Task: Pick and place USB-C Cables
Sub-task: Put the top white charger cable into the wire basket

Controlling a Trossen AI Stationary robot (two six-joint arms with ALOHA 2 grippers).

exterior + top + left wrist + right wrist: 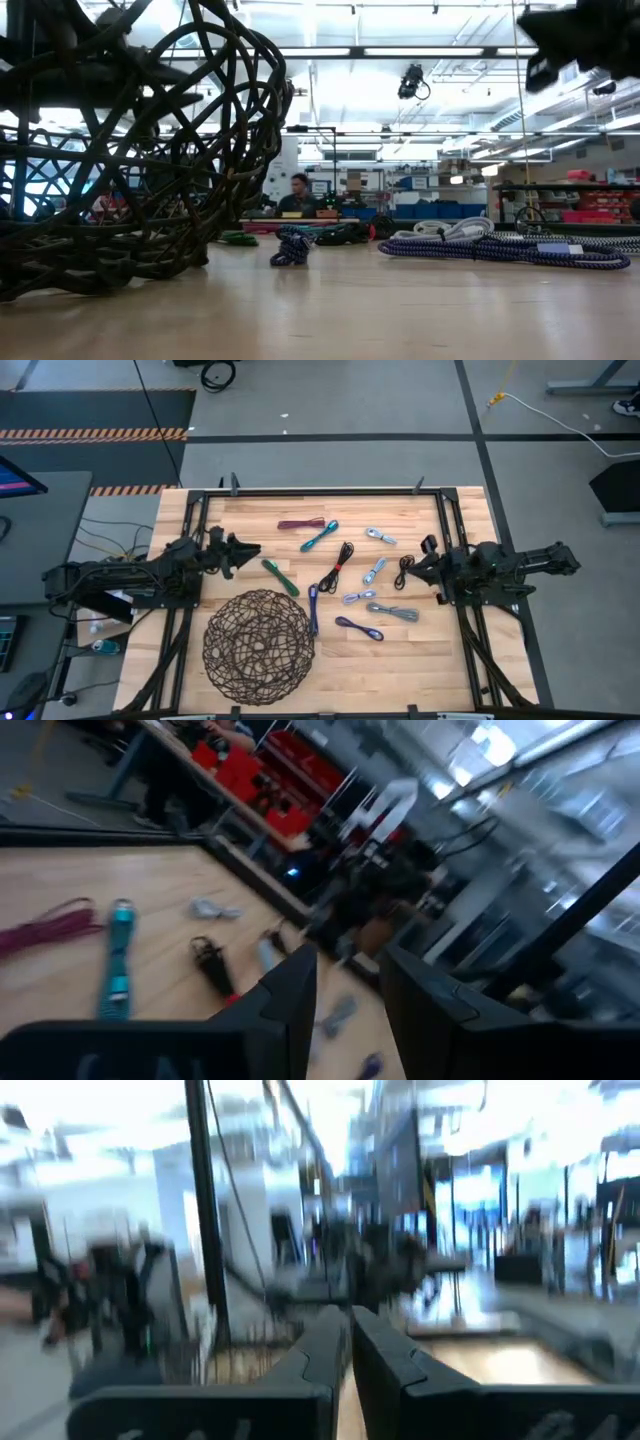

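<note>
Several short coiled USB-C cables lie flat on the wooden table between the arms: maroon (302, 523), teal (320, 536), green (281, 577), black (404, 570), light blue (374, 571), grey (393, 612) and purple (359, 628). My left gripper (250, 550) hangs at the table's left, above the wood and left of the green cable. Its fingers are open with nothing between them (350, 995). My right gripper (415, 565) hangs at the table's right beside the black cable, shut and holding nothing (348, 1345). The maroon (50, 930) and teal (115, 960) cables also show in the left wrist view.
A large round dark wire-mesh basket (259, 646) stands on the table near its front edge, left of centre; it fills the left of the low view (130, 150). Black frame rails (330, 491) run along the table's edges. A person (298, 195) sits in the room beyond the table.
</note>
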